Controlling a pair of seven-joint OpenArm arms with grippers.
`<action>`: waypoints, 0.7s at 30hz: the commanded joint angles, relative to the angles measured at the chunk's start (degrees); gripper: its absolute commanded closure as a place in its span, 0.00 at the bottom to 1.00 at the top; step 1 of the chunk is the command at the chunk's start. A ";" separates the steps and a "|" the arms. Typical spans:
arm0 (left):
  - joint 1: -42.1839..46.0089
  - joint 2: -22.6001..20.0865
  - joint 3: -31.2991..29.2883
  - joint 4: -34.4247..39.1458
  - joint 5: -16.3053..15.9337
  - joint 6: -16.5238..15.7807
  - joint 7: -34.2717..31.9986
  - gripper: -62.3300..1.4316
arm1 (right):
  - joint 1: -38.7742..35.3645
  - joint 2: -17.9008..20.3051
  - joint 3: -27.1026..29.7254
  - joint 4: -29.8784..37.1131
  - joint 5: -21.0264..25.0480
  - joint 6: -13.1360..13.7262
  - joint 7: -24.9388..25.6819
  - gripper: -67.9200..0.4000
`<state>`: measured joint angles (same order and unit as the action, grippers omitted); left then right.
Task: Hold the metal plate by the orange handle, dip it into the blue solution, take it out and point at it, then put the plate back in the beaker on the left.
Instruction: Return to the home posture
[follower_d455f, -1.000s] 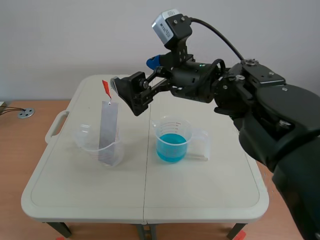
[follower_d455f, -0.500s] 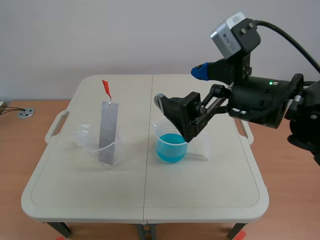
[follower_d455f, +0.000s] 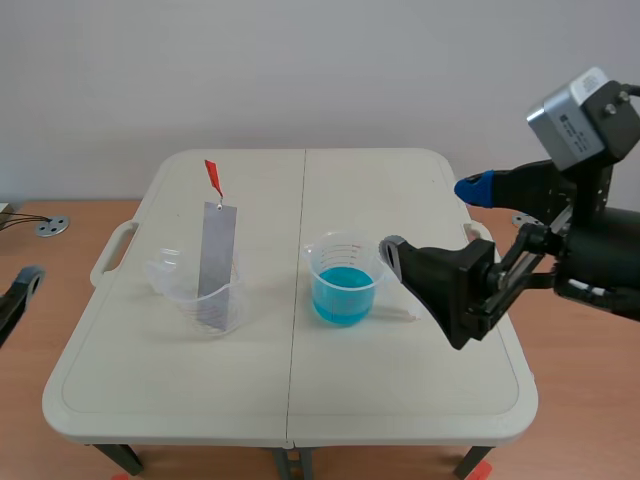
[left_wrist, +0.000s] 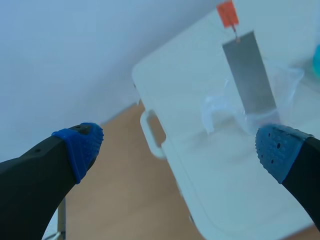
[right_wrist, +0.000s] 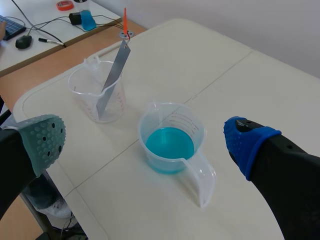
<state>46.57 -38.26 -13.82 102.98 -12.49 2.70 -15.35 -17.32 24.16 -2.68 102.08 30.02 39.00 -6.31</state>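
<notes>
Table (follower_d455f: 400, 400): two beakers stand near its middle, apart.
Right gripper (follower_d455f: 432, 220): wide open, empty, raised just right of the blue beaker (follower_d455f: 343, 275).
Left gripper (left_wrist: 180, 148): wide open, empty, low off the table's left edge.
Left beaker (follower_d455f: 205, 300): holds the plate (follower_d455f: 215, 250), which leans on the rim with the handle (follower_d455f: 212, 177) uppermost.
Judgement: grasp from above, pinch the handle only, and lift straight so the light beaker stays put.
Obstruction: the blue beaker lies between the right gripper and the plate, so pass over it.
</notes>
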 joint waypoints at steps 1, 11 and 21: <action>-1.79 0.24 0.74 0.81 -0.70 -0.81 -1.49 0.00 | -0.87 0.33 1.36 1.70 0.68 0.13 1.11 0.02; -10.10 1.38 7.54 5.99 -1.44 -2.45 -1.14 0.00 | -4.92 0.28 3.65 3.58 0.66 1.20 1.05 0.02; -11.67 0.87 15.34 10.10 -1.25 -2.43 0.39 0.00 | -4.92 0.26 3.65 3.56 0.63 1.20 1.01 0.02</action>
<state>34.44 -37.19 1.52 112.29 -13.54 -0.05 -14.50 -22.87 24.14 1.06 104.90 30.02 40.10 -6.31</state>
